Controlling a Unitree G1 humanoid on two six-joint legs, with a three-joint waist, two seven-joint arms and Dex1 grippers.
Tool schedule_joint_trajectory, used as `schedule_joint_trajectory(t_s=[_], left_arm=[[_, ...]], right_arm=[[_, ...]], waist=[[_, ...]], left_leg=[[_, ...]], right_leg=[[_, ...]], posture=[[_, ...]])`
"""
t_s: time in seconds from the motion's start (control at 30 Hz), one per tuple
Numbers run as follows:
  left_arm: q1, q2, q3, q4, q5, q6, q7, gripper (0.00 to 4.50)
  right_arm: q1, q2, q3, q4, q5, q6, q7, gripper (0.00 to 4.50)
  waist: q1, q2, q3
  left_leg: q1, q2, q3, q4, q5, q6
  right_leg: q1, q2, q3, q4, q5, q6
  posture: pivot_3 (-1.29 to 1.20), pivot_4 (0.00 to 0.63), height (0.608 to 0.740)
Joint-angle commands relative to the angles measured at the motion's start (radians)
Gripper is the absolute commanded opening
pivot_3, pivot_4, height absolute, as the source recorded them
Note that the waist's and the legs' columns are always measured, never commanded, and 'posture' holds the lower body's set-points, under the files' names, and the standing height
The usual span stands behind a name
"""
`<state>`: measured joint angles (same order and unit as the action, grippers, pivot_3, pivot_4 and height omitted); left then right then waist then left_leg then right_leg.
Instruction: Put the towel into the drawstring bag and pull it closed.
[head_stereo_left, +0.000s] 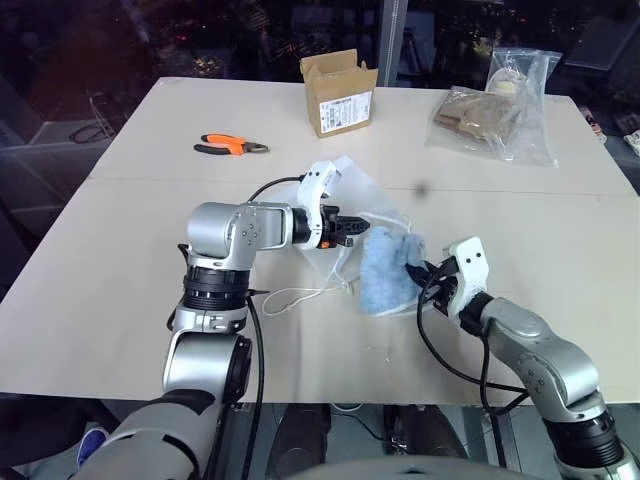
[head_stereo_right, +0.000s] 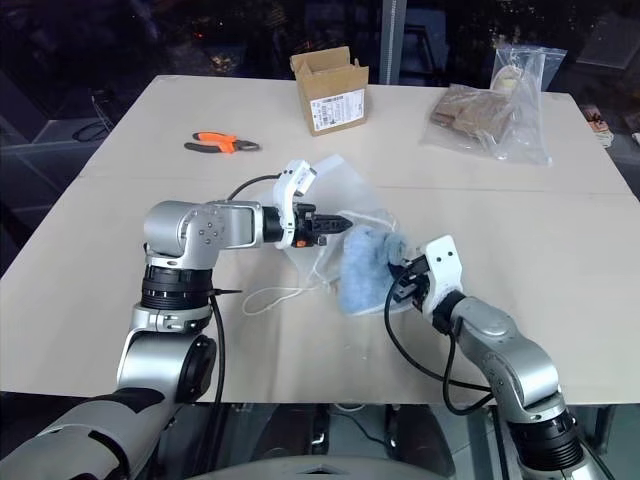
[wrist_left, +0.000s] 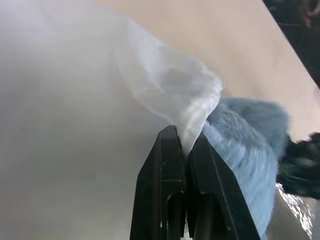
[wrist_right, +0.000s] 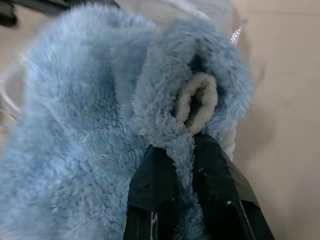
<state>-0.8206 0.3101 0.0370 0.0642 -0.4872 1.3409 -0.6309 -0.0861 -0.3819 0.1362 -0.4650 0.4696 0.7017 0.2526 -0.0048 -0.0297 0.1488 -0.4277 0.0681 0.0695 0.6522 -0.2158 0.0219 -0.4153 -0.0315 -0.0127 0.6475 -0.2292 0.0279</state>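
Observation:
The thin white drawstring bag (head_stereo_left: 352, 196) is lifted off the table near its middle, and my left gripper (head_stereo_left: 352, 229) is shut on the bag's edge. In the left wrist view the white fabric (wrist_left: 192, 102) is pinched between the two black fingers (wrist_left: 162, 170). Its white cord (head_stereo_left: 295, 298) trails in a loop on the table below. The fluffy light-blue towel (head_stereo_left: 385, 270) hangs just right of the bag's edge, with my right gripper (head_stereo_left: 418, 270) shut on a fold of it. The right wrist view has the towel (wrist_right: 100, 125) close up with its whitish stitched edge (wrist_right: 197, 100).
An open cardboard box (head_stereo_left: 339, 92) stands at the back centre. Orange-handled pliers (head_stereo_left: 231, 146) lie at the back left. A clear plastic bag with brown contents (head_stereo_left: 495, 105) lies at the back right. The table's front edge (head_stereo_left: 330, 398) runs close beneath both arms.

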Motion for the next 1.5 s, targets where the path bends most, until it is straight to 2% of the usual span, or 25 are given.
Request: schedule_joint_trajectory(t_s=[0.03, 0.13, 0.27, 0.4, 0.53, 0.7, 0.83, 1.0, 1.13, 1.23, 1.33, 1.43, 1.5], left_arm=[[-0.02, 0.031, -0.041, -0.039, -0.02, -0.046, -0.039, 0.02], [-0.016, 0.046, -0.083, -0.055, -0.021, -0.07, -0.056, 0.02], [-0.026, 0.057, -0.126, -0.097, -0.037, -0.098, -0.091, 0.02], [-0.017, 0.081, -0.158, -0.153, -0.051, -0.128, -0.131, 0.02], [-0.012, 0.096, -0.142, -0.175, -0.075, -0.122, -0.144, 0.02], [0.036, 0.159, -0.173, -0.202, -0.087, -0.096, -0.161, 0.02], [0.073, 0.174, -0.173, -0.205, -0.082, -0.102, -0.15, 0.02], [0.073, 0.164, -0.17, -0.204, -0.09, -0.095, -0.146, 0.02], [0.047, 0.113, -0.139, -0.182, -0.108, -0.071, -0.118, 0.0], [0.016, 0.078, -0.088, -0.125, -0.114, -0.05, -0.076, 0.0], [-0.021, 0.044, -0.04, -0.067, -0.12, -0.029, -0.037, 0.0], [-0.028, 0.041, -0.043, -0.05, -0.114, -0.037, -0.03, 0.0], [-0.024, 0.043, -0.047, -0.049, -0.114, -0.041, -0.029, 0.0]], right_arm=[[-0.056, 0.001, 0.0, -0.124, 0.002, -0.064, 0.059, 0.0], [-0.114, -0.013, 0.05, -0.139, -0.041, -0.053, 0.082, 0.0], [-0.205, -0.117, 0.243, -0.055, -0.235, -0.05, 0.138, 0.0], [-0.245, -0.081, 0.289, 0.06, -0.261, -0.032, 0.168, 0.0], [-0.246, 0.001, 0.219, 0.143, -0.221, 0.001, 0.166, 0.0], [-0.256, 0.248, -0.088, 0.232, 0.04, 0.036, 0.117, 0.0], [-0.257, 0.36, -0.264, 0.258, 0.24, 0.084, 0.1, 0.0], [-0.257, 0.386, -0.262, 0.288, 0.213, 0.071, 0.053, 0.0], [-0.283, 0.398, -0.212, 0.313, 0.096, -0.003, -0.026, 1.41], [-0.246, 0.329, -0.141, 0.211, 0.072, 0.033, 0.018, 1.41], [-0.204, 0.285, -0.154, 0.111, 0.144, 0.109, 0.037, 1.41], [-0.184, 0.24, -0.165, 0.041, 0.14, 0.112, 0.032, 2.3], [-0.178, 0.225, -0.16, 0.01, 0.122, 0.115, 0.006, 3.21]], waist=[[-0.002, 0.0, 0.0], [-0.005, 0.0, 0.0], [-0.004, 0.0, 0.0], [-0.004, 0.0, 0.0], [-0.007, 0.0, 0.0], [-0.009, 0.0, 0.0], [-0.003, 0.0, 0.0], [-0.007, 0.001, 0.0], [-0.008, 0.001, 0.001], [-0.007, 0.001, 0.001], [-0.007, 0.001, 0.001], [-0.007, 0.001, 0.001], [-0.008, 0.001, 0.001]], left_leg=[[0.0, 0.0, 0.0, 0.0, 0.0, 0.0], [0.0, 0.0, 0.0, 0.0, 0.0, 0.0], [0.0, 0.0, 0.0, 0.0, 0.0, 0.0], [-0.001, 0.0, 0.0, 0.0, 0.0, 0.0], [0.0, 0.0, 0.0, 0.0, 0.0, 0.0], [0.003, 0.001, 0.001, -0.001, 0.0, 0.0], [0.002, 0.002, 0.001, -0.001, 0.0, 0.0], [0.002, 0.001, 0.001, -0.001, 0.0, 0.0], [0.002, 0.001, 0.001, -0.002, 0.0, 0.0], [0.002, 0.001, 0.001, -0.002, 0.0, 0.0], [0.001, 0.001, 0.001, -0.002, 0.0, 0.0], [0.0, 0.001, 0.001, -0.002, 0.0, 0.0], [0.0, 0.001, 0.001, -0.002, 0.0, 0.0]], right_leg=[[0.0, 0.0, 0.0, 0.0, 0.0, 0.0], [0.0, 0.0, 0.0, 0.0, 0.0, 0.0], [0.0, 0.0, 0.0, 0.0, 0.0, 0.0], [-0.001, 0.0, 0.0, -0.001, 0.0, 0.0], [0.0, 0.0, 0.001, -0.001, 0.0, 0.0], [0.0, 0.002, 0.002, 0.002, 0.0, 0.0], [0.0, 0.001, 0.002, 0.002, 0.0, 0.0], [0.0, 0.0, 0.002, 0.001, 0.0, 0.0], [0.0, 0.0, 0.002, 0.001, 0.0, 0.0], [-0.001, 0.0, 0.002, 0.001, 0.0, 0.0], [-0.001, 0.0, 0.002, 0.0, 0.0, 0.0], [-0.001, 0.0, 0.001, -0.001, 0.0, 0.0], [-0.001, 0.0, 0.002, -0.001, 0.0, 0.0]], posture=[[0.0, 0.15, 0.74], [0.0, 0.15, 0.74], [0.0, 0.15, 0.74], [0.0, 0.15, 0.74], [0.0, 0.15, 0.74], [0.0, 0.15, 0.74], [0.0, 0.15, 0.74], [0.0, 0.15, 0.74], [0.0, 0.15, 0.74], [0.0, 0.15, 0.74], [0.0, 0.15, 0.74], [0.0, 0.15, 0.74], [0.0, 0.15, 0.74]])
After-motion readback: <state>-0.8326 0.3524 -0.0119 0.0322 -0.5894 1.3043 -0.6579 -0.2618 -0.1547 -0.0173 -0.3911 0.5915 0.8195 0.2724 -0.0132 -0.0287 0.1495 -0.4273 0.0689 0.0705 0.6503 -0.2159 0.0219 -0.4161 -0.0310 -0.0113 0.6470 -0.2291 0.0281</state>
